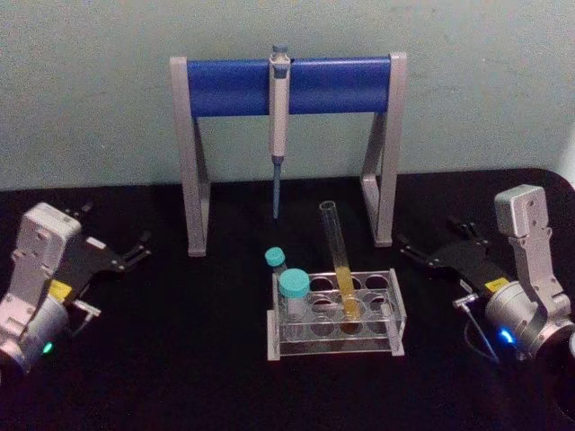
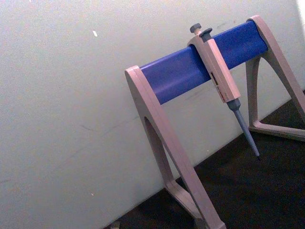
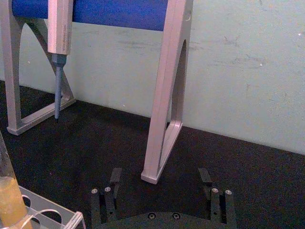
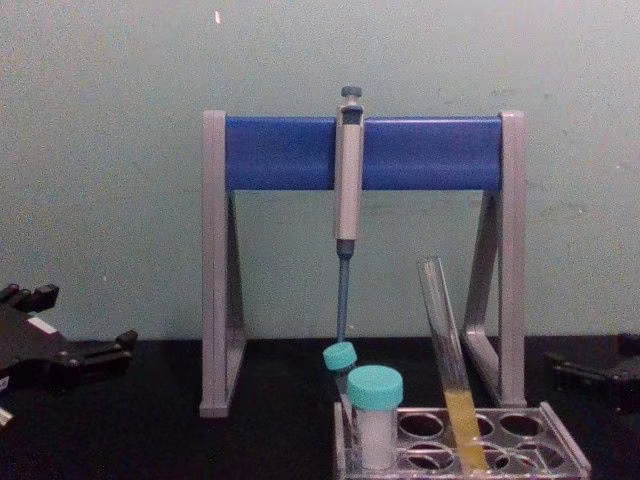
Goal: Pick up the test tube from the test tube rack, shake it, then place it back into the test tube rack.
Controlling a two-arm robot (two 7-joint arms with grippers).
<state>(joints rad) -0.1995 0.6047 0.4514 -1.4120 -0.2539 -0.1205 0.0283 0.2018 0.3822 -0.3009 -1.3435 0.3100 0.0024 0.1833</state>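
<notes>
No writing is legible. The test tube (image 1: 339, 260) leans in the test tube rack (image 1: 395, 316), centre-near. Left gripper (image 1: 139, 248) and right gripper (image 1: 409, 247) rest spread apart, released, either side.

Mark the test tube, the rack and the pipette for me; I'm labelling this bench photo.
test tube (image 1: 341, 269): head view, glass above the liquid.
test tube rack (image 1: 393, 325): head view, right end wall.
pipette (image 1: 279, 108): head view, grey body.

The test tube (image 1: 338, 260) was smooth clear glass, the test tube rack (image 1: 336, 314) glossy clear plastic. The table (image 1: 180, 359) looked matt black and finely textured. Beyond the right gripper (image 3: 161, 177), the pipette stand (image 3: 167, 90) looked satin grey with a blue bar.
</notes>
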